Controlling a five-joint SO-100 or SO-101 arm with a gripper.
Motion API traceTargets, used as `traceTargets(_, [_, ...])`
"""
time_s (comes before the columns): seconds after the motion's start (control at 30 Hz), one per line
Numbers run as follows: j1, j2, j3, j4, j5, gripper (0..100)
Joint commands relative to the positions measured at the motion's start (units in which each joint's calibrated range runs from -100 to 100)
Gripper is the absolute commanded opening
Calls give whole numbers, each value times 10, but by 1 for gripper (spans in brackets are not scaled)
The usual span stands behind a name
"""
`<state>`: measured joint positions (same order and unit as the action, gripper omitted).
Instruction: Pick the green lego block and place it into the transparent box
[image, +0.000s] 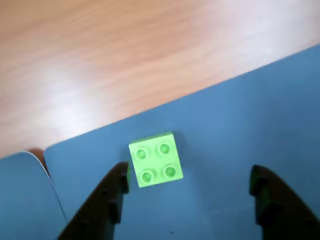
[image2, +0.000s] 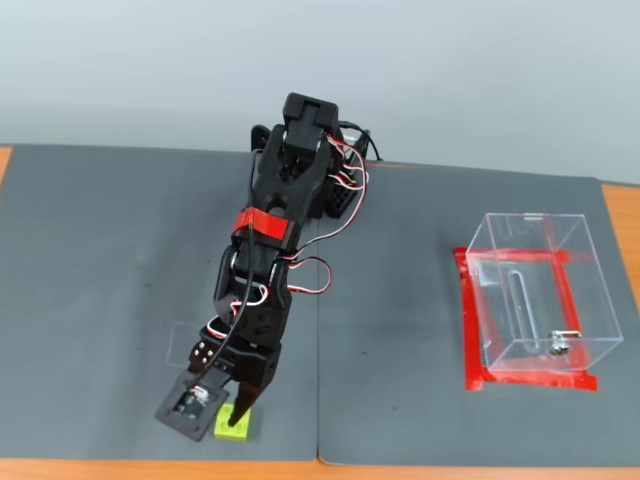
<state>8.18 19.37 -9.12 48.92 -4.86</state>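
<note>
The green lego block (image: 155, 159) lies studs-up on the mat, close to the mat's edge. My gripper (image: 190, 172) is open around it. Its left finger (image: 112, 192) almost touches the block's side, and its right finger (image: 270, 200) stands well apart. In the fixed view the arm reaches down to the front of the mat, with the gripper (image2: 238, 408) just above the green lego block (image2: 231, 427). The transparent box (image2: 540, 290) stands far off at the right of the fixed view and looks empty apart from its small metal latch piece.
Red tape (image2: 470, 335) frames the box's base. Two dark mats meet at a seam (image2: 318, 400). The wooden table edge (image2: 400, 470) runs just below the block, and bare wood (image: 125, 60) lies beyond the mat in the wrist view.
</note>
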Motion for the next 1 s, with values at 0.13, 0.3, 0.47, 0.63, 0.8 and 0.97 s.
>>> traceTargets(0.13, [-8,-12,-37,26,95,28])
traceTargets(0.3, [-6,-12,-34,30,124,33])
traceTargets(0.47, [1,-12,-34,46,146,40])
traceTargets(0.63, [7,-5,-33,20,142,40])
traceTargets(0.8, [1,-1,-31,11,145,40])
traceTargets(0.97, [-1,6,4,-7,146,40])
